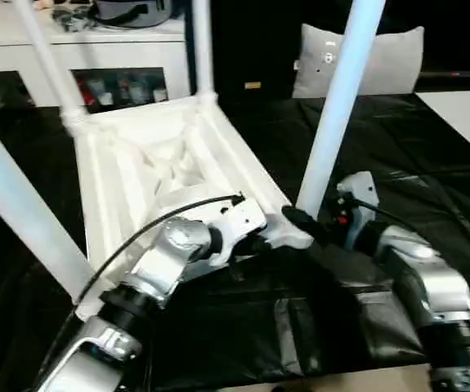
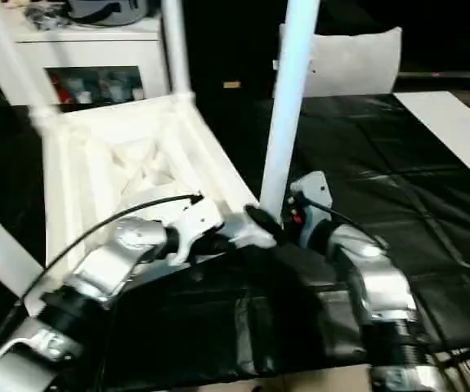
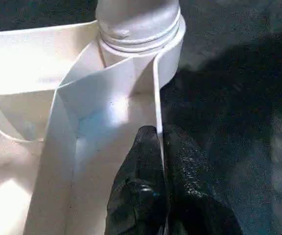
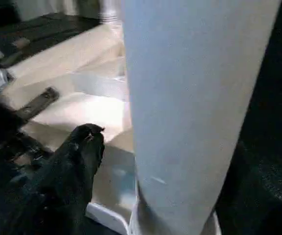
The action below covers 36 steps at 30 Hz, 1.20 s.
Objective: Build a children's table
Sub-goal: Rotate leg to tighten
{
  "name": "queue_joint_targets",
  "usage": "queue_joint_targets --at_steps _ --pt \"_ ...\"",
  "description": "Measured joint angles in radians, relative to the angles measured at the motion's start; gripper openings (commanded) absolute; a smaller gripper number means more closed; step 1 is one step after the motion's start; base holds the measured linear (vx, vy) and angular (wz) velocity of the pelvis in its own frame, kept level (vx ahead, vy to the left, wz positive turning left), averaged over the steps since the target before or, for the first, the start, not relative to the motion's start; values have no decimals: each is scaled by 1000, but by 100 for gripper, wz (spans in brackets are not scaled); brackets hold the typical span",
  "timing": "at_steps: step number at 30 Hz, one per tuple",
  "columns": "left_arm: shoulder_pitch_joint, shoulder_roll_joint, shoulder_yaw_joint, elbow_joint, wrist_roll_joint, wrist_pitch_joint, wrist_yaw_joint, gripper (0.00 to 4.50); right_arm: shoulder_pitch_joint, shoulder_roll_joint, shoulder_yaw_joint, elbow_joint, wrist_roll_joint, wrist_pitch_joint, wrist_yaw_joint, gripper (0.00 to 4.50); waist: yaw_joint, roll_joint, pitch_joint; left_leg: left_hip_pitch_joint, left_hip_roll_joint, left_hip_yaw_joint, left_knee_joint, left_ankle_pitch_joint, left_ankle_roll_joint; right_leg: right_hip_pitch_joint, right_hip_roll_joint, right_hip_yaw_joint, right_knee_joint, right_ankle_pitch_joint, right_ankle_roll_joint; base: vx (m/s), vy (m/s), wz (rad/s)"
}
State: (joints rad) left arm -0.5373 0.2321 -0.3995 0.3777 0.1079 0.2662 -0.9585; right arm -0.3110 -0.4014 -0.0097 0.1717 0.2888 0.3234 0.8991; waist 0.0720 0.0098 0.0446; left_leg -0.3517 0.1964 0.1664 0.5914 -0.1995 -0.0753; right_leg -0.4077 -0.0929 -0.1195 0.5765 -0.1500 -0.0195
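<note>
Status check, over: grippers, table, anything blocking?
Left gripper pinched shut on tabletop rim. Right gripper at base of near leg, not gripping. Four legs up in sockets. Nothing blocking.

Home-like room: white cabinet (image 1: 96, 61) with glass doors, grey cushion (image 1: 357, 57), black floor covering (image 1: 431, 155).

2 silver forearms (image 1: 169, 261) are showing black collars and white wrist housings. Black cables are running along each; fingers (image 3: 145, 196) are glossy black.
</note>
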Motion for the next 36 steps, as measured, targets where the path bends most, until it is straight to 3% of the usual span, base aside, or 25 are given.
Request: queue_joint_targets --at_steps 4,7,15,20,31,36 --pt "2 69 -15 14 -19 -109 -110 0 4 -109 18 -14 23 11 149 429 16 -1 0 0 0 0 0 0 0 1 0 1 1 0 0 0 0 0" --pt "1 110 -31 23 -26 -176 -187 0 5 -142 44 -13 23 -3 232 429 22 -1 1 1 1 1 0 0 0 1 0 1 1 0 0 0 0 0" --pt "-17 175 -84 33 -46 -296 -358 0 8 -208 125 -16 53 18 426 362 46 -1 1 1 1 2 1 0 0 1 0 1 1 3 -4 0 0 0" --pt "-23 183 -92 38 -44 -332 -394 0 9 -207 156 -22 65 25 472 326 43 -2 1 1 2 2 1 0 0 1 0 2 2 0 -1 0 0 0" --pt "-27 179 -95 52 -49 -354 -407 0 15 -206 170 -42 91 62 499 223 44 -2 1 1 2 2 1 0 0 3 0 2 2 0 0 0 0 0" --pt "-24 159 -51 42 -64 -216 -363 0 43 -135 114 -67 113 130 385 206 38 -1 0 2 3 3 2 0 -2 3 0 3 3 1 -1 0 0 0"
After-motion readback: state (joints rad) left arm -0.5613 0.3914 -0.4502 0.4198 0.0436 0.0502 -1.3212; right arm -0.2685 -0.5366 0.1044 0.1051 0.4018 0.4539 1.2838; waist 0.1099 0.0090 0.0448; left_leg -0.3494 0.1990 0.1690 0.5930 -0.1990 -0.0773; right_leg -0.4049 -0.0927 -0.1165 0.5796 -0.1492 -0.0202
